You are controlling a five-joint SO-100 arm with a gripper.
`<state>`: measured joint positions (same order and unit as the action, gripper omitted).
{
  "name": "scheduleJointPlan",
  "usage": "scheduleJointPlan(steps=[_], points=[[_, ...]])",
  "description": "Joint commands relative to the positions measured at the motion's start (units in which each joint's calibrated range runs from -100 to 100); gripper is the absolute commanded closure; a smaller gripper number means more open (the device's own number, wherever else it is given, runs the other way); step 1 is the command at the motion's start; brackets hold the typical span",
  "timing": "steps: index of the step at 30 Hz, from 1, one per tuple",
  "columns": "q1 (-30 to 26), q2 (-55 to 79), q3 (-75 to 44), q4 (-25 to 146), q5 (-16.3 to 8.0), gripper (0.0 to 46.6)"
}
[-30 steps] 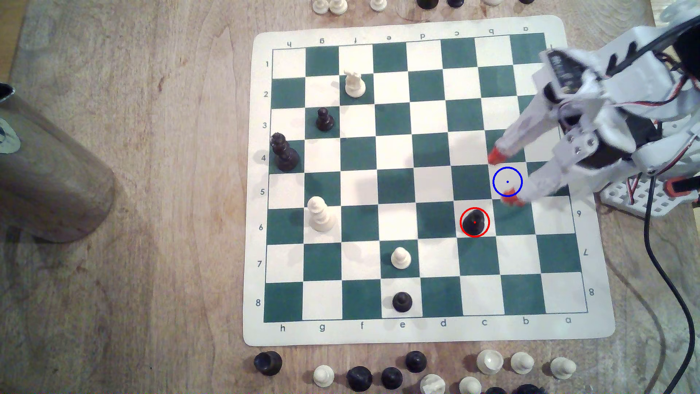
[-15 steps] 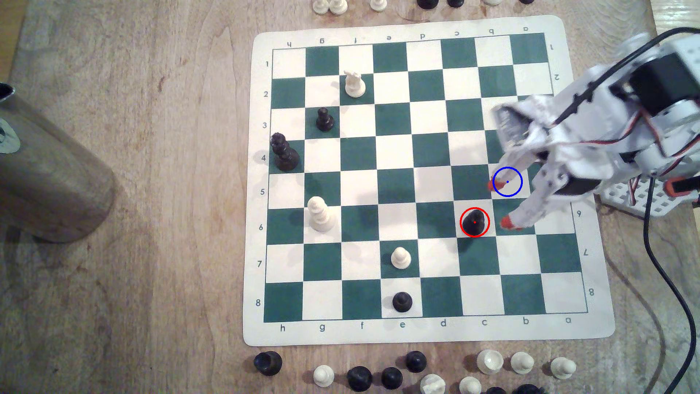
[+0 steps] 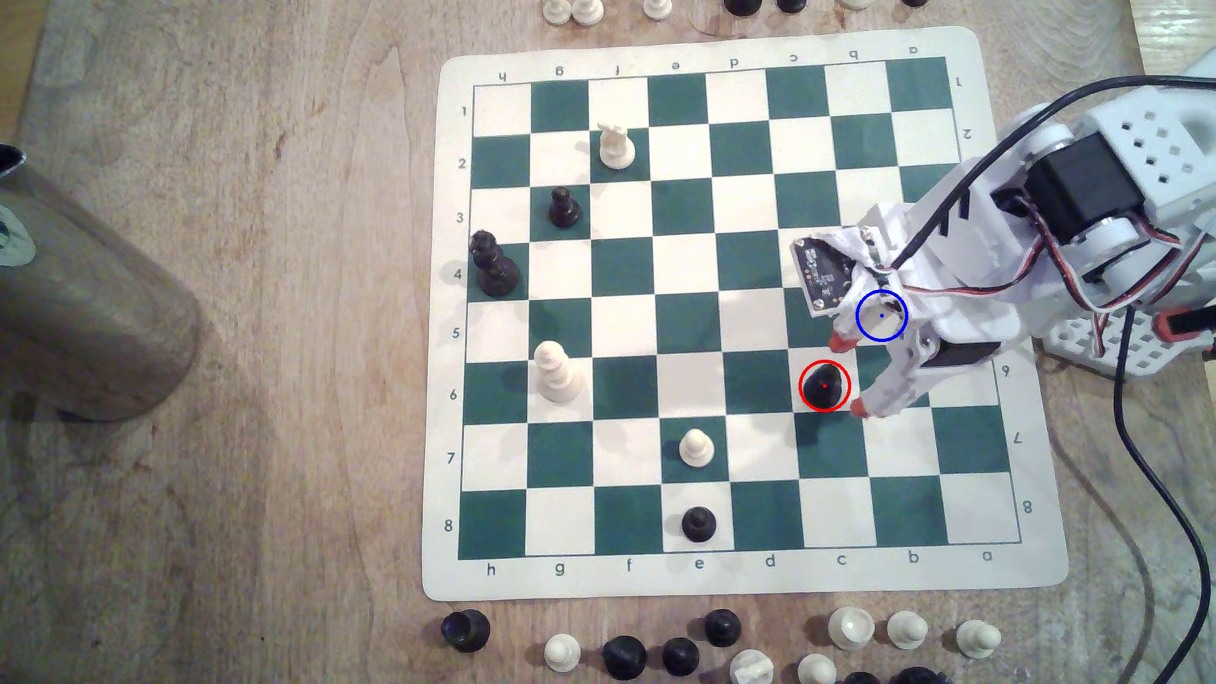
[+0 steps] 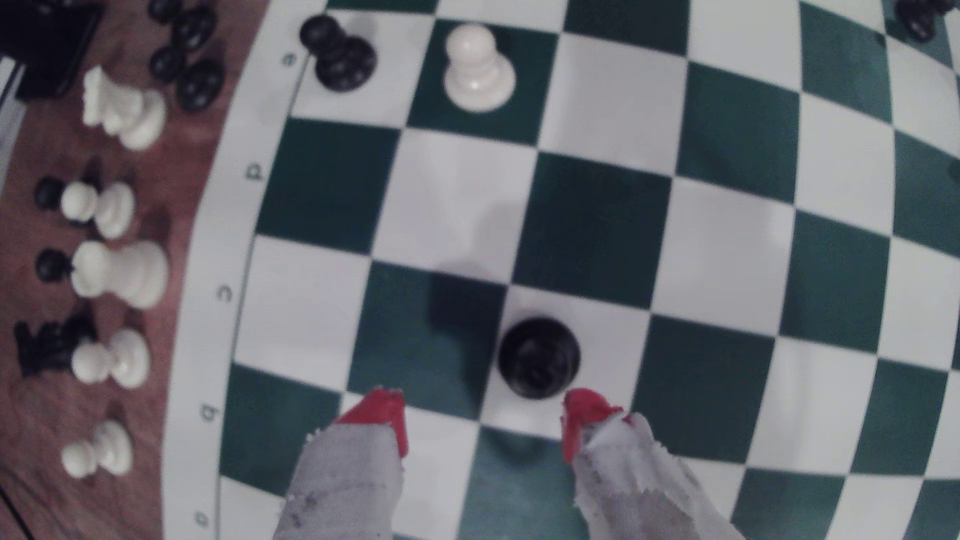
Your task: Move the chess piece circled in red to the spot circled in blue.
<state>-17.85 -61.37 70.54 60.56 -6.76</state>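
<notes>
The black pawn [image 3: 824,385] stands upright inside the red ring on a cream square of the green-and-cream board [image 3: 684,316]. My gripper [image 3: 847,375] is open, its red-tipped fingers just to the exterior view's right of the pawn, one tip above it and one below. The wrist view has the pawn [image 4: 538,357] just ahead of the open gripper [image 4: 484,420], nothing between the fingers. The blue-ringed spot [image 3: 882,316] is one square diagonally up and right of the pawn, and my gripper's white body covers the square.
On the board stand a cream pawn [image 3: 695,447], another black pawn [image 3: 698,523], a cream piece [image 3: 557,371], a tall black crowned piece [image 3: 492,264], a black piece [image 3: 563,207] and a cream knight [image 3: 616,145]. Captured pieces line the table beyond both board edges. A cylinder [image 3: 79,296] lies at the left.
My gripper has swung down the exterior view and to its left, from beside the blue ring to right beside the black pawn. It stays open. The pawn has not moved.
</notes>
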Motion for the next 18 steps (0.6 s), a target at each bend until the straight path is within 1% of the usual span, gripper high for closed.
scheduleJointPlan(steps=[1,10,14,18], points=[[-0.03,2.46,0.72,-2.98,0.39,30.9],[0.76,7.38,1.45,-7.98,0.88,31.2],[0.76,9.76,1.18,-10.35,0.98,32.1],[0.91,11.54,0.99,-11.75,1.17,34.1]])
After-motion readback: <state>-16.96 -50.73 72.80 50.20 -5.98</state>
